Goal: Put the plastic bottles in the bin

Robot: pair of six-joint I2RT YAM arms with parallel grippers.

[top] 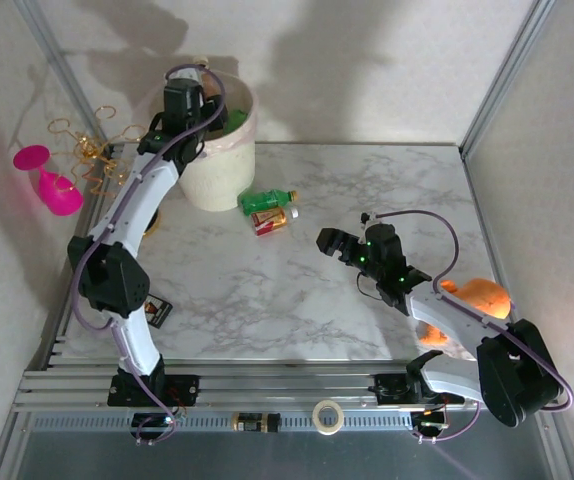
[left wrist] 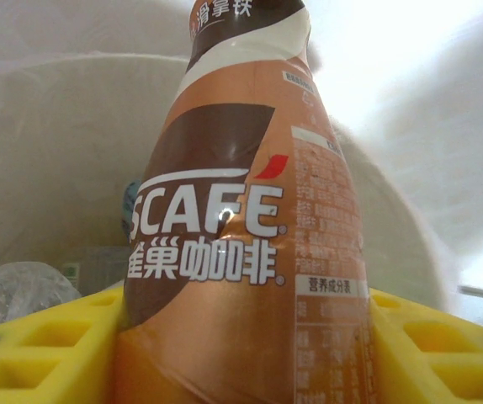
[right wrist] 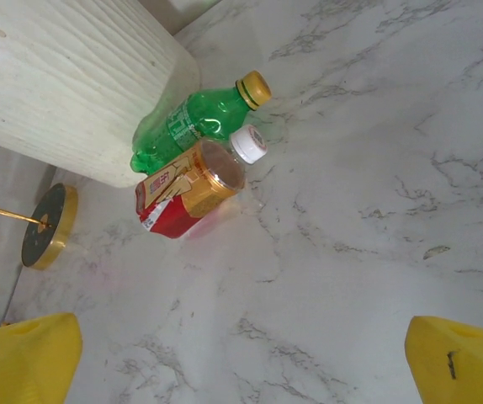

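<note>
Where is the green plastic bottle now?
Top view, left of centre: the green plastic bottle lies by the cream round bin, beside a red bottle.

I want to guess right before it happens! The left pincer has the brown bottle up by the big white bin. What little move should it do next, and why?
Probably open the left pincer and let go. It grips the brown bottle, and the top view shows it over the bin, so the bottle should drop in.
</note>
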